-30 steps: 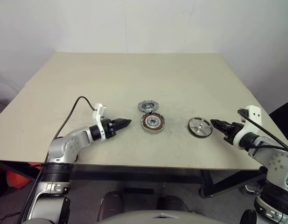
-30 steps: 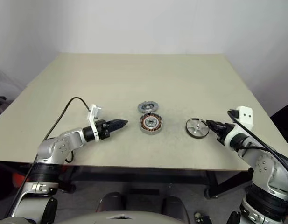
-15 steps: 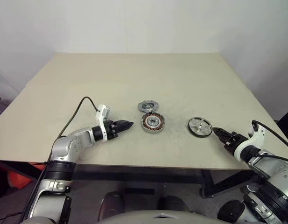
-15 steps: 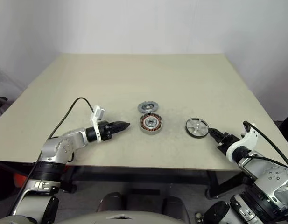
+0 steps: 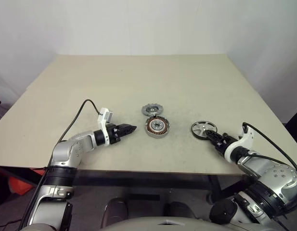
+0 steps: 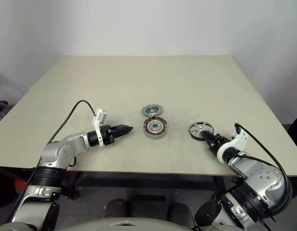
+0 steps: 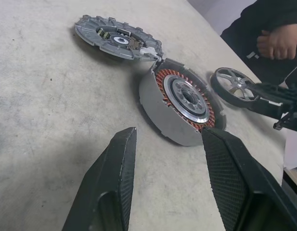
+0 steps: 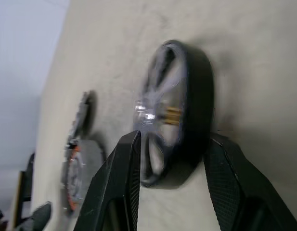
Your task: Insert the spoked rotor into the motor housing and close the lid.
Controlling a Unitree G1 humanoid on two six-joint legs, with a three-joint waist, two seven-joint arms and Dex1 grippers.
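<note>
My right gripper [image 8: 168, 185] straddles the spoked rotor's [image 8: 179, 110] near rim, jaws parted, not clamped; my left gripper [image 7: 170, 180] waits released facing the motor housing [image 7: 179, 108].

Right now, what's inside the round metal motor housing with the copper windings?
Inside the open motor housing sit a ring of copper-brown windings and a silver centre hub; no rotor yet. The black-rimmed spoked rotor lies apart on the table. Anything beneath the windings is hidden.

No lettering, brand, number or sign can be read on any part on the desk [image 5: 138, 77] (the lid's [image 7: 117, 38] small inner details are too fine to make out).
</note>
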